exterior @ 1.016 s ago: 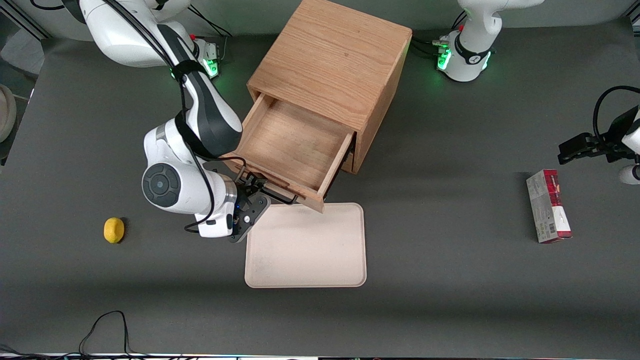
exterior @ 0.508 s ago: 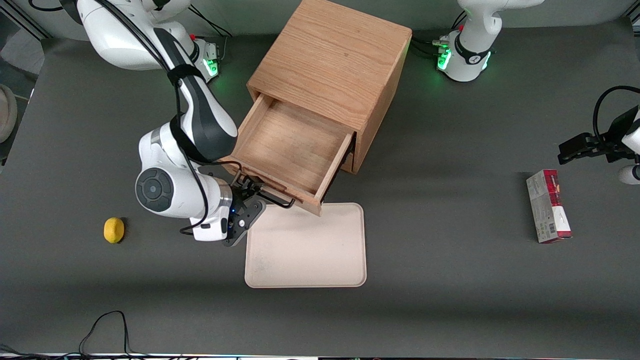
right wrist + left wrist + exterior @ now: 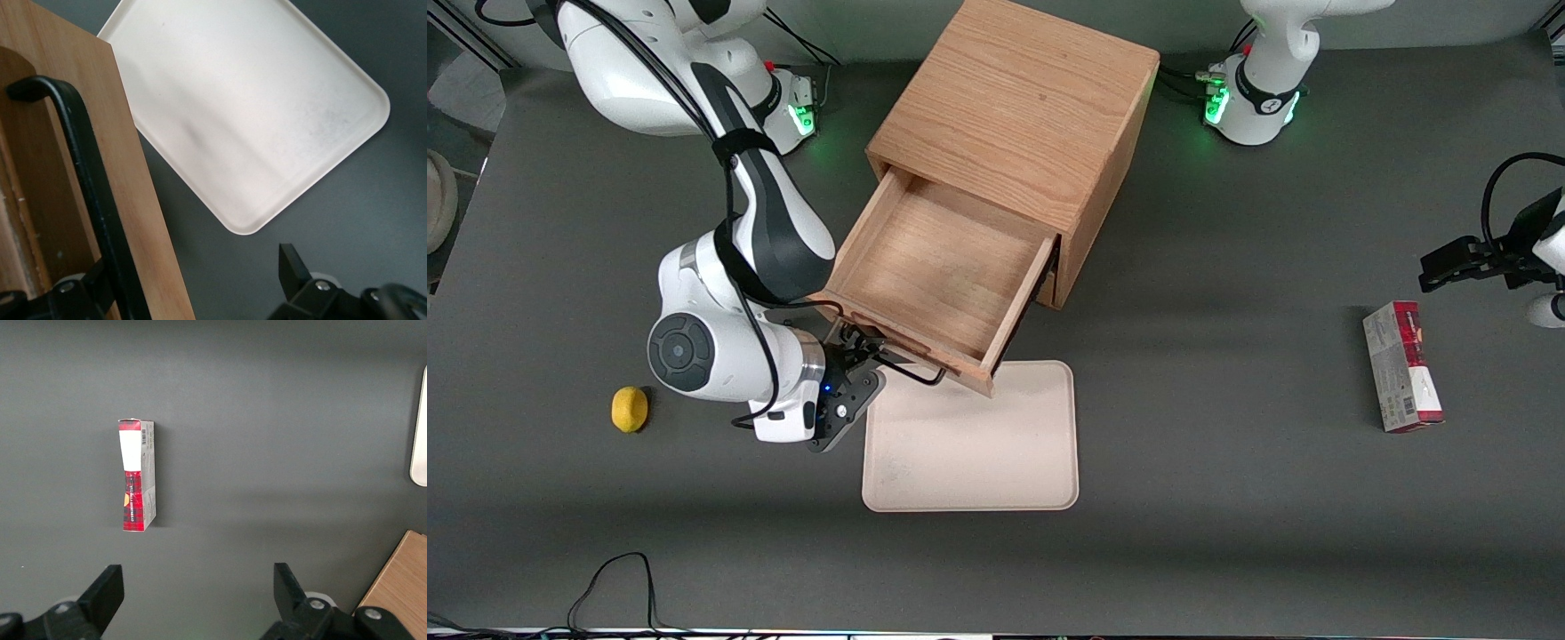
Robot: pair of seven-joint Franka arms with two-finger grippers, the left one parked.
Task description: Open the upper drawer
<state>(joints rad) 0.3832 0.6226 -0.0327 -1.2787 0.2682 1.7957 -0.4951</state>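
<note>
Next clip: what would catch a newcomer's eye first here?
The upper drawer stands pulled well out of the oak cabinet, bare inside, its front corner overhanging the cream tray. The gripper sits at the drawer's black handle. A lemon lies toward the working arm's end.

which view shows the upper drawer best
The front view: the whole upper drawer pulled out, gripper at its handle. The right wrist view shows only its front and handle; the left wrist view shows none of it.
</note>
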